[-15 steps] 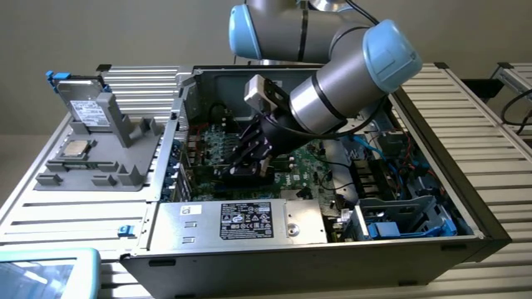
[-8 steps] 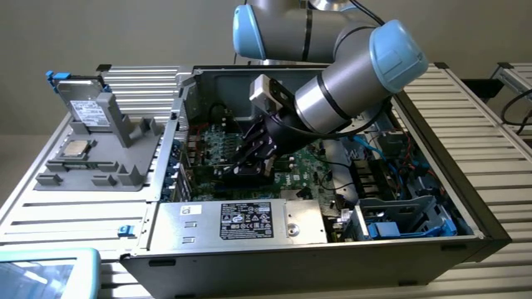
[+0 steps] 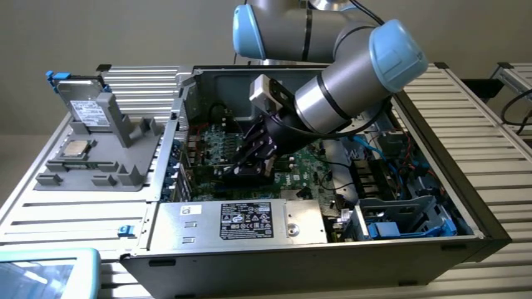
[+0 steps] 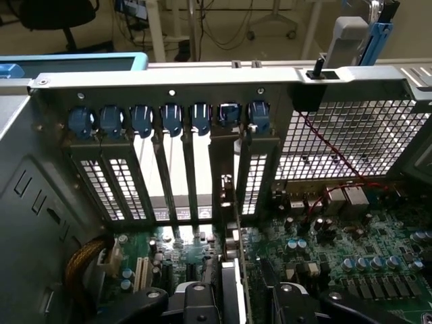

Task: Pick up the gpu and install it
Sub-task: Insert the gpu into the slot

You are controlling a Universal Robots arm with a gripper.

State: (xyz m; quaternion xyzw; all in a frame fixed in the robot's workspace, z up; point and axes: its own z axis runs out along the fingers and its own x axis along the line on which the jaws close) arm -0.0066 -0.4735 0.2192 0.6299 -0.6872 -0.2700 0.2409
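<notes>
On the exterior view's left, a grey holder (image 3: 124, 134) on the desk (image 3: 75, 205) props a silver drive (image 3: 83, 106) upright, easy to grasp. To its right the computer case (image 3: 465, 143) lies open-side up, so the arm (image 3: 332, 99) can reach straight down. The jaws are closed on the gpu (image 4: 229, 270), holding it on edge over the motherboard (image 4: 351, 236), its bracket lined up with the rear slot row (image 4: 169, 175), seemingly for seating.
</notes>
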